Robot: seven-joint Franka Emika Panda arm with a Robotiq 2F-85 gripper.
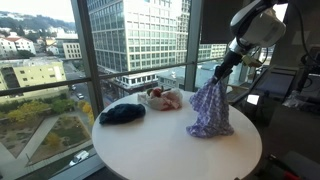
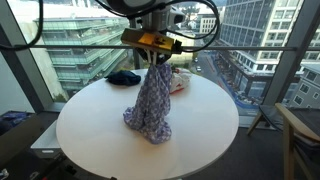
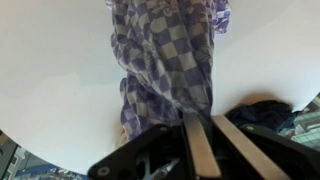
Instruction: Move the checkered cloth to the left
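Purple-and-white checkered cloth [image 1: 210, 108]: pinched at its top by the end effector [image 1: 224, 66], which is closed on the fabric. It hangs as a cone, its lower folds resting on the round white table [image 1: 150, 152].

Handling: probably best raised until the hem clears, then carried sideways, so nothing drags.

Neighbours: dark blue cloth [image 1: 122, 113] and pink-white cloth [image 1: 165, 98], near but apart from it.

Room: broad bare top around the cloth in both exterior views. The rim curves off beyond; keep the hem inside it.
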